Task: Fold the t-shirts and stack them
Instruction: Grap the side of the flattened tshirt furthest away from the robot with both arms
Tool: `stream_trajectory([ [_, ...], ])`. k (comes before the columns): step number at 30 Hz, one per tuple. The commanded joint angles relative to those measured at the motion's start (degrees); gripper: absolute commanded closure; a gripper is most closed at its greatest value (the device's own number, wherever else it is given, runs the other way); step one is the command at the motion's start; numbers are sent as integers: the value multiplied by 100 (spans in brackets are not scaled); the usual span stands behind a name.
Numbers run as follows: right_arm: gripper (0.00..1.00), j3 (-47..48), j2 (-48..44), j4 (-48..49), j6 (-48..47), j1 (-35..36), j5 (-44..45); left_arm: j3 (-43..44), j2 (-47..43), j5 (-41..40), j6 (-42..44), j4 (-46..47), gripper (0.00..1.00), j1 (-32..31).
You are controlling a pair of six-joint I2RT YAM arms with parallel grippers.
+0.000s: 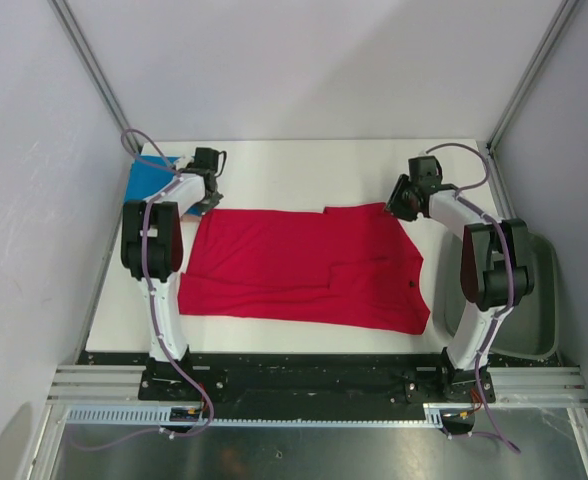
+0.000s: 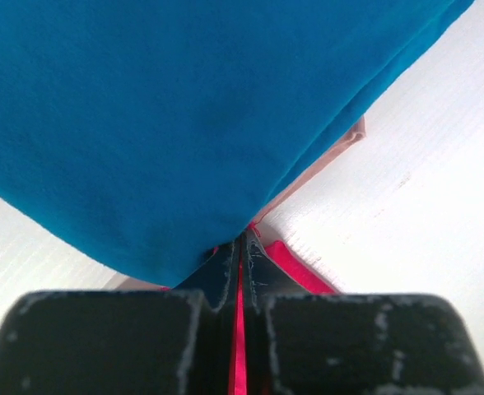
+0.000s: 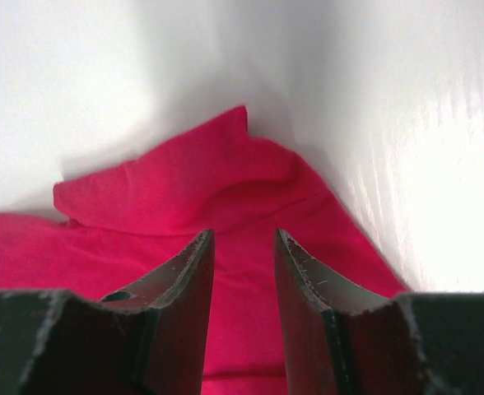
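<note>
Seen from above, the left arm [image 1: 154,262] rises from its base at 7 o'clock and reaches forward, wrist bent inward. The left gripper [image 1: 205,190] is down at the far-left corner of the red t-shirt [image 1: 304,270]. That corner sits at about 10 o'clock on the white table [image 1: 304,165], just beside the blue t-shirt [image 1: 146,180]. The overhead view does not show how this pincer stands. The left wrist camera does: its two dark fingers [image 2: 262,276] are pressed together with a thin strip of red cloth pinched between them. In that close view the blue cloth fills the upper half. A pale pinkish edge [image 2: 353,136] shows under it at 2 o'clock; what it belongs to is hard to make out.

The red t-shirt lies spread flat across the middle of the table, with a dark neck tag [image 1: 414,287] toward 4 o'clock.

The right arm [image 1: 489,262] stands up from 5 o'clock, elbow high, forearm angled back to the left. The right gripper [image 1: 398,203] is at the shirt's far-right corner, about 1 o'clock. Its wrist camera shows the fingers [image 3: 184,280] apart by a narrow gap above rumpled red cloth, with nothing clamped. A grey bin [image 1: 546,310] at 3 o'clock is partly hidden behind this arm.
</note>
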Motion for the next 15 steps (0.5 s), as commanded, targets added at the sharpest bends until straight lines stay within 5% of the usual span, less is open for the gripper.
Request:
stream_trajectory([
  [1,59,416,303,283,-32,-201,68,33,-442,79,-57,15,100,33],
  [15,49,1743,1608,144,-188,-351,-374,-207,-704,318,105,36,100,36],
])
